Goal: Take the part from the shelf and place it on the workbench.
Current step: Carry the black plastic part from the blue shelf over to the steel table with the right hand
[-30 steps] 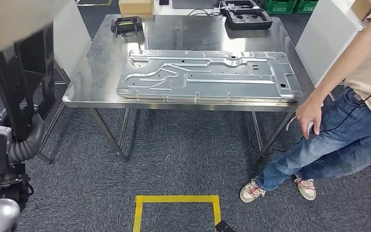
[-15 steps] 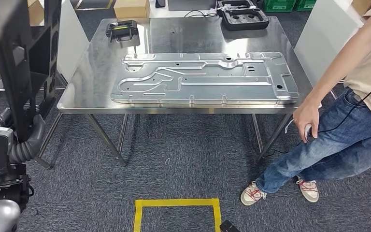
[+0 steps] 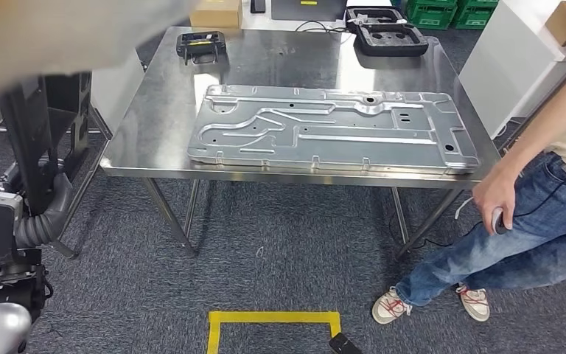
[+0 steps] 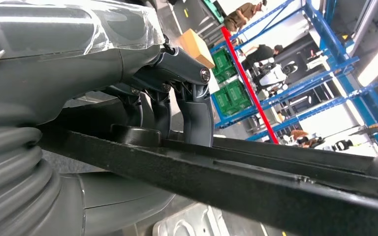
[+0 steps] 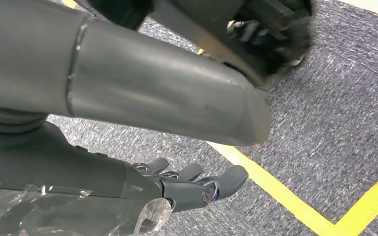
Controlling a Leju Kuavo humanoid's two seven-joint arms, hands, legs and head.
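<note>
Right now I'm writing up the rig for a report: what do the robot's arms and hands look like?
Left arm: silver shell, then a grey ribbed cover. Each robot hand, left and right, is dark grey, with jointed fingers pinned by small screws. Clear plastic wrap covers the wrist housings.

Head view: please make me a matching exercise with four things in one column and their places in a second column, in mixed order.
Things:
1. large metal panel
2. black part
3. yellow tape square
4. person's hand

Places:
a. on the carpet, in front of the workbench
b. beside the workbench's right corner
c. flat on the workbench
d. gripped by the left hand

Pairs: 1-c, 2-d, 3-a, 4-b
</note>
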